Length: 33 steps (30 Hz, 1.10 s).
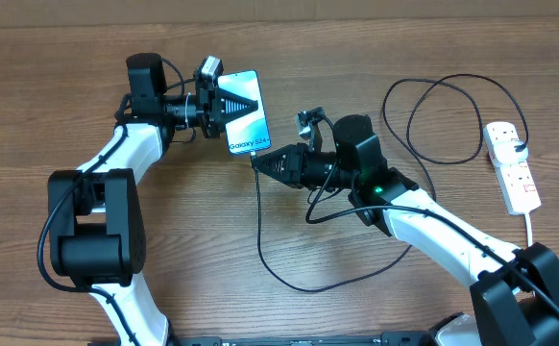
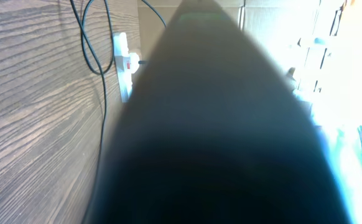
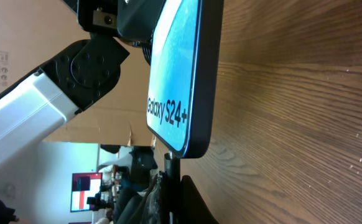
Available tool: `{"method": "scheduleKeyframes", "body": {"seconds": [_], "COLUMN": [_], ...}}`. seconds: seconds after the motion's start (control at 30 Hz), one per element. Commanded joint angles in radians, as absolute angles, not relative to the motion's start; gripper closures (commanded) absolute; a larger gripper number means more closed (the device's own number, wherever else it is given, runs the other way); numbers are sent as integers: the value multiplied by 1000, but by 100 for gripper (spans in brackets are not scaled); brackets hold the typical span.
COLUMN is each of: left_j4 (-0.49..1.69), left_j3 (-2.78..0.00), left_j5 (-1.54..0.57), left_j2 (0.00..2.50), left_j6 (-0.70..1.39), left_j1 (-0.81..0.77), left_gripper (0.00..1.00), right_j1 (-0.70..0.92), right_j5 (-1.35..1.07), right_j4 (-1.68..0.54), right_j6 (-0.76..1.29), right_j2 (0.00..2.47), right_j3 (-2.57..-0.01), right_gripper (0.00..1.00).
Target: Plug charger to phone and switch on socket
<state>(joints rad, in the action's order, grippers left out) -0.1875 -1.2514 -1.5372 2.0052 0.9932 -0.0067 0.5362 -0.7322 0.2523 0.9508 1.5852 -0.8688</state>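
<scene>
A: What is the right gripper [image 1: 263, 161] doing?

B: Its jaws are pressed together on the small plug end of the charger [image 1: 261, 226]. That tip meets the bottom edge of the phone [image 1: 251, 127]. Whether it is fully seated, I cannot tell.

A: And the phone?

B: The left gripper [image 1: 239, 101] is clamped across its blue screen, holding it tilted near the middle of the table [image 1: 404, 38].

A: Where does the cable run?

B: It falls from the plug in a slack loop, then curls off toward the white socket [image 1: 510, 163] on the right, passing under the right arm.

A: How would these things handle?

B: The phone looks slim, rigid and glassy, so probably slippery. A firm hold across its flat faces suits it. The cable seems light and limp, and only the stiff plug body just behind the tip can take a push. The socket's red switches likely need a short, firm press.
</scene>
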Motion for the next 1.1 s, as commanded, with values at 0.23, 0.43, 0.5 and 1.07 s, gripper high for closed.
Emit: {"method": "scheduleKeyframes", "body": {"seconds": [0.23, 0.43, 0.5, 1.07], "left_j4": [-196, -196, -196, -196], "left_j3": [-1259, -1259, -1259, -1259], "left_j5": [-1560, -1560, -1560, -1550], "left_j2": [2001, 2001, 2001, 2001], "left_j6": [987, 987, 987, 983], "left_j1": [-16, -16, -16, -16], "left_gripper": [96, 96, 96, 96], "right_j1": [541, 541, 541, 542], "right_j5": [-691, -670, -672, -726], "right_j4": [307, 301, 282, 245], "right_j6": [1000, 1026, 1026, 1026], "right_j2": [1586, 1586, 1586, 1585], "right_j3": [-870, -870, -870, -870], "right_gripper": [96, 96, 96, 96]}}
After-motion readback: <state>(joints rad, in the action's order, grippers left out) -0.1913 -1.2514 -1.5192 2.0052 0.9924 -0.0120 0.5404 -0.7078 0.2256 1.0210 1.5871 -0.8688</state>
